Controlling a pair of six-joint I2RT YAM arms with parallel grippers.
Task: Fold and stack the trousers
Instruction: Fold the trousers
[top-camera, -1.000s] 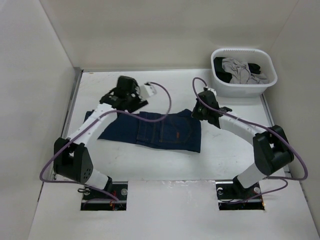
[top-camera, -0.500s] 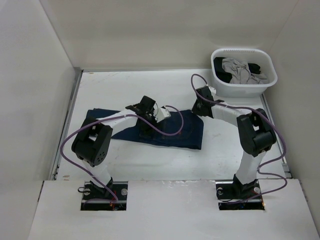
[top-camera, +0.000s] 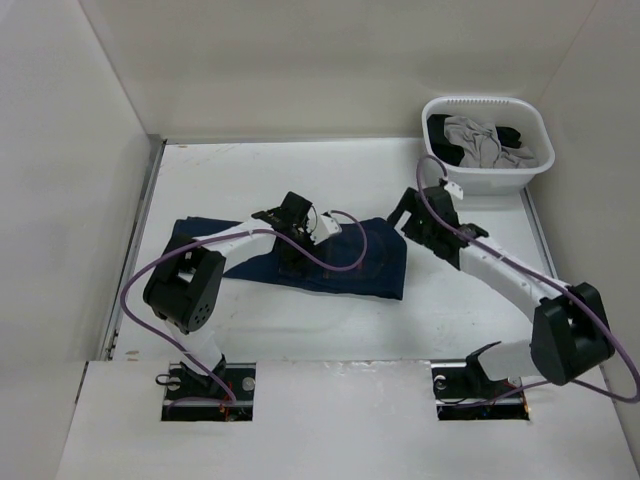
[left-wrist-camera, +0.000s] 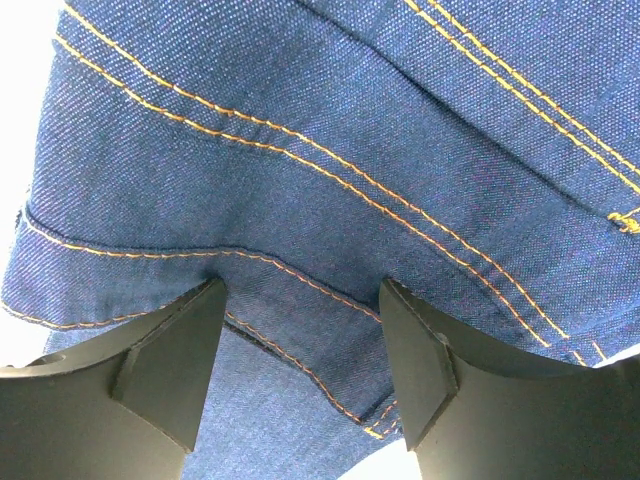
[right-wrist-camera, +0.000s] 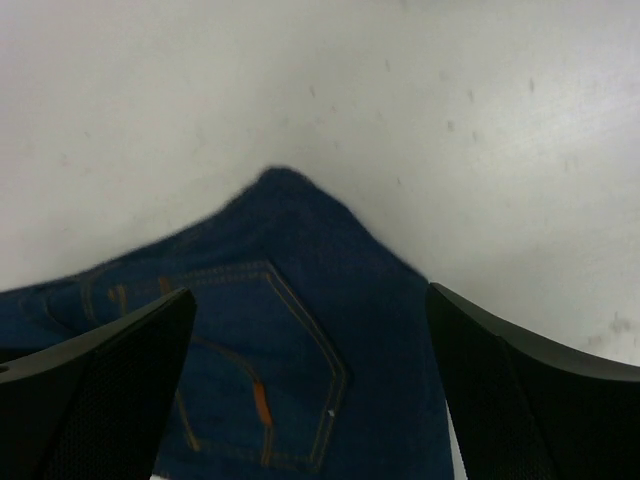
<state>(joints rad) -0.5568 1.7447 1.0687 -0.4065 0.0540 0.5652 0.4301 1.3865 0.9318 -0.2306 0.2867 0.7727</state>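
The trousers (top-camera: 350, 268), dark blue jeans, lie folded flat across the middle of the table. My left gripper (top-camera: 291, 247) is down on their middle. In the left wrist view its fingers (left-wrist-camera: 172, 358) stand apart with the tips against the denim (left-wrist-camera: 330, 130), and an orange-stitched seam runs between them. My right gripper (top-camera: 404, 214) hovers just off the trousers' far right corner. Its jaws (right-wrist-camera: 310, 330) are wide open and hold nothing; below them lies a back pocket (right-wrist-camera: 290, 340) with a small orange tag (right-wrist-camera: 260, 403).
A white basket (top-camera: 484, 180) stands at the back right corner with a light grey garment (top-camera: 476, 140) and a black garment (top-camera: 512, 135) in it. Walls close in the table on the left, back and right.
My right gripper has opened, let go of the trousers' corner and drawn back to the right. My left gripper came from the far edge down onto the trousers, then stayed there.
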